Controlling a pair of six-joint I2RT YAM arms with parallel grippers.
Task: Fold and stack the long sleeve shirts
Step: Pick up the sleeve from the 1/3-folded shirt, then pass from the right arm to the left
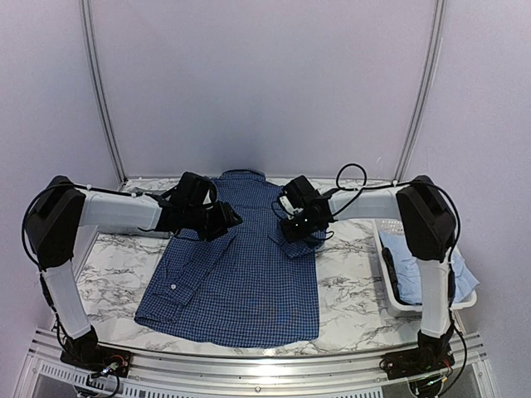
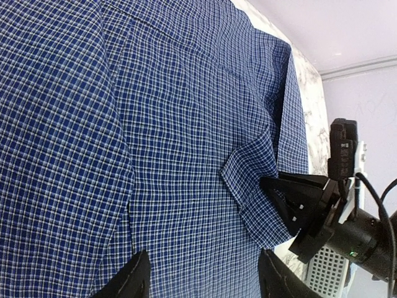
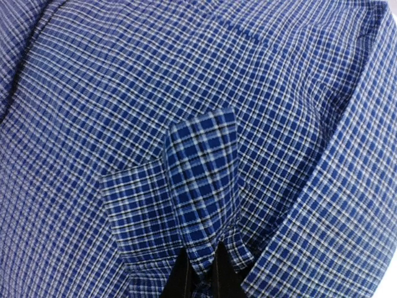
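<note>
The dark blue checked long sleeve shirt (image 1: 241, 282) lies spread on the marble table, collar at the far end, its left sleeve folded in over the body. My left gripper (image 1: 232, 220) hovers open over the shirt's upper left part; in the left wrist view its fingers (image 2: 139, 273) stand wide apart above flat cloth (image 2: 155, 124) with nothing between them. My right gripper (image 1: 292, 232) is shut on a raised fold of the shirt's right sleeve cuff (image 3: 201, 180), pinched between the tips (image 3: 203, 254). The same cuff (image 2: 254, 186) and right gripper (image 2: 291, 205) show in the left wrist view.
A white basket (image 1: 431, 305) stands at the table's right edge beside the right arm, holding a light blue shirt (image 1: 465, 278) and some darker cloth (image 1: 390, 274). A metal rail runs along the near edge. Walls close in the back and sides.
</note>
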